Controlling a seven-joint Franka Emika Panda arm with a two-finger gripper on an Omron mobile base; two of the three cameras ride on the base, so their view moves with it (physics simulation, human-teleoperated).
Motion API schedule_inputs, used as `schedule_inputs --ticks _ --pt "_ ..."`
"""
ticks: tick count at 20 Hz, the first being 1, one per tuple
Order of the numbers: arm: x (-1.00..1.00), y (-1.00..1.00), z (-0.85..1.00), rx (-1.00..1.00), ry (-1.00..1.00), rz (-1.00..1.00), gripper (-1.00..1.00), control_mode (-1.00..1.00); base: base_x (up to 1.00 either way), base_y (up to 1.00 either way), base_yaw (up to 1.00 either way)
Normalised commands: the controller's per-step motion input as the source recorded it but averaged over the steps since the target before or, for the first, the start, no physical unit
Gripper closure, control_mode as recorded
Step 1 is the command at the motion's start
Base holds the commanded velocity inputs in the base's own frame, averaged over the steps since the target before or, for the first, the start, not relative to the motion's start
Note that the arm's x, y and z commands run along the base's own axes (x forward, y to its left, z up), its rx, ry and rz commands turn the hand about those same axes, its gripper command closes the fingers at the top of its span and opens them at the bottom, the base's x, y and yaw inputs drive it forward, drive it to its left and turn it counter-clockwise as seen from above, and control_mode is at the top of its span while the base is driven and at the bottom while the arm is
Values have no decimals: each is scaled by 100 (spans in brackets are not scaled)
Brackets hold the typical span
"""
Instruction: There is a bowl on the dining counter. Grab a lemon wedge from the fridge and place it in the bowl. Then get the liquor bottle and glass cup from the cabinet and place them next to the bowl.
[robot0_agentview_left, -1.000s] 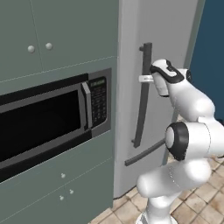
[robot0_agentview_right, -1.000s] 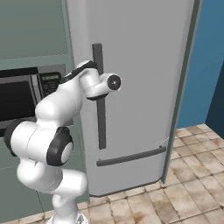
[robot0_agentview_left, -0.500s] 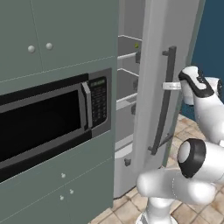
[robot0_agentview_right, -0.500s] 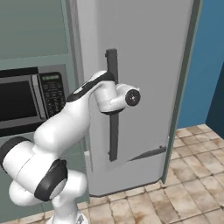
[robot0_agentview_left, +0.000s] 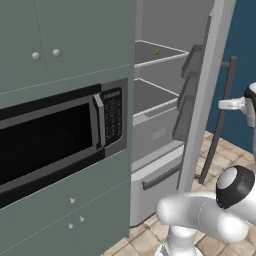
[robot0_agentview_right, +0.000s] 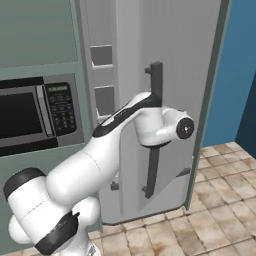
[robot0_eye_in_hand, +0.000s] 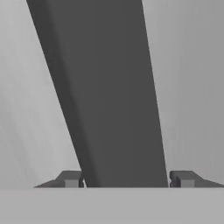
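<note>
Right now your gripper (robot0_eye_in_hand: 126, 180) sits at the fridge (robot0_agentview_left: 165, 130) door's handle (robot0_eye_in_hand: 105, 92), and that dark bar fills the gap between the two fingertips. Look at the hand view: one fingertip stands on each side of the bar, each close beside its edge, but you cannot tell from it whether they press on the bar or have let go. So treat the grip as undecided: jaws fairly wide, straddling the handle.

The door itself stands well swung out. In the left base view you see past its inner edge to the shelves, and on the upper shelf (robot0_agentview_left: 162, 52), near the front, lies the lemon wedge (robot0_agentview_left: 156, 51), a tiny yellow-green speck.

Here is the relation that matters to you. The wedge lies on the far side of the door from your gripper: the hand is on the outer face at the handle, the wedge is inside the fridge, higher than the hand and toward the front of its shelf. The handle's long axis runs up and down, so you would back straight off it, away from the door face, before swinging round the door's free edge and reaching in and up. Judged from this, the door looks open enough for that reach.
</note>
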Motion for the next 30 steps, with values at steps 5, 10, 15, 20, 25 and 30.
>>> schedule_inputs --ticks 5,10,15,20,25,30 --pt "-100 -11 31 5 0 0 -100 -100 0 0 0" --pt "-100 0 30 1 -1 0 -100 -100 0 0 0" --pt "-100 0 31 0 -6 0 -100 -100 0 0 0" --pt "-99 -16 38 0 -11 0 -100 -100 0 0 0" --pt "-63 -50 23 0 -2 0 -100 -100 0 0 0" --pt "-100 -12 33 0 -11 0 -100 -100 0 0 0"
